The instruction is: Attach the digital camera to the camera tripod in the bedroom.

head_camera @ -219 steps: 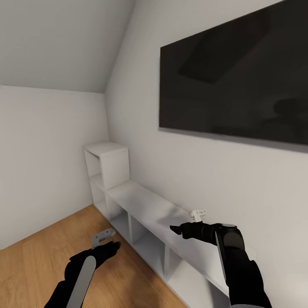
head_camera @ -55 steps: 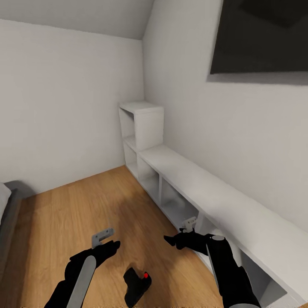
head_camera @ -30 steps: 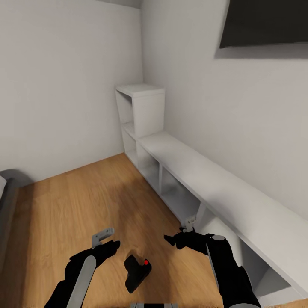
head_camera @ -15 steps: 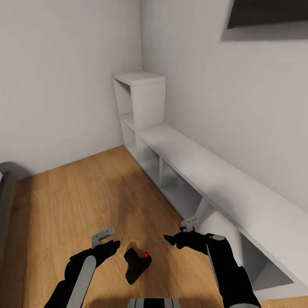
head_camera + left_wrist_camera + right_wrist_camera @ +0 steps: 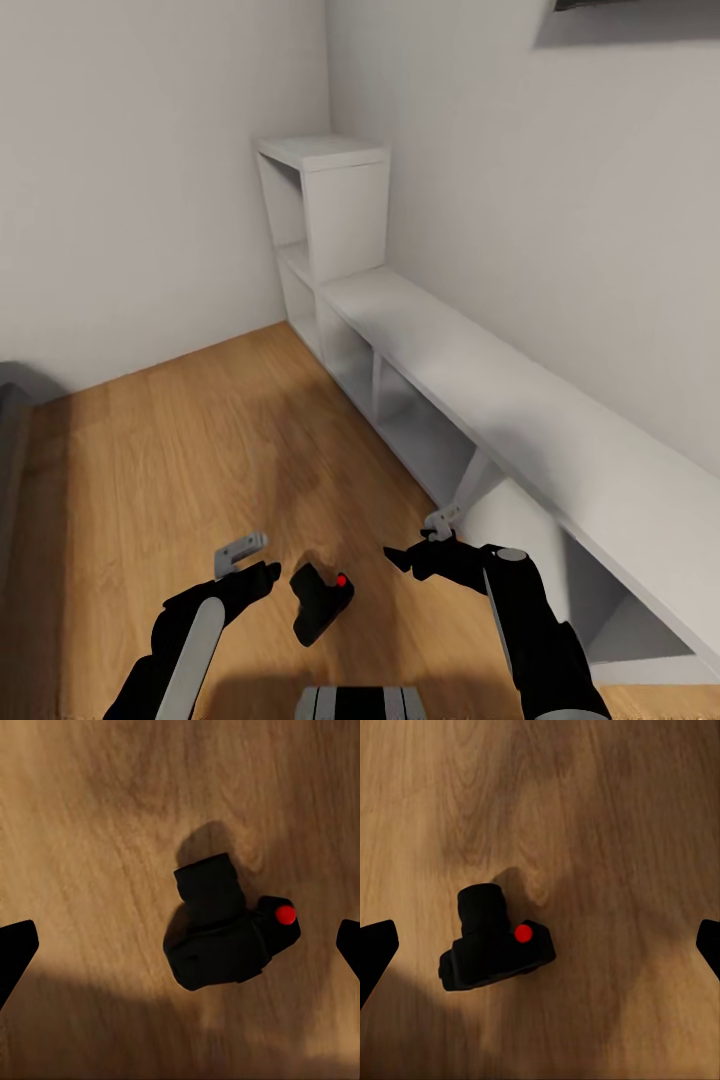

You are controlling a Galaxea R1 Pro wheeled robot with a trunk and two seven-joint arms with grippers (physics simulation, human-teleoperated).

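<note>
Head view, read from left to right: a grey edge of some furniture at the far left margin, then light wood plank floor point(image 5: 150, 450) across the lower left and middle, then the low white cube shelving point(image 5: 480, 400) running along the white wall toward the lower right, with a taller white cube stack at its far end in the upper middle. At the bottom of the frame the left gripper point(image 5: 243, 553) sits left of centre and the right gripper point(image 5: 432, 528) right of centre, both hanging above the floor with their fingers spread wide and nothing between them. Between the two, lying on the planks at bottom centre, is the small black boxy digital camera point(image 5: 320, 600) with a red dot on top. It looks somewhat closer to the left gripper, just to that gripper's right. In the left wrist view the digital camera point(image 5: 225, 934) lies between the two dark fingertips, nearly centred, its short lens barrel pointing away from the body across the line joining them. In the right wrist view the digital camera point(image 5: 495, 941) sits off toward one fingertip. No brand, label or lettering can be read on it.
</note>
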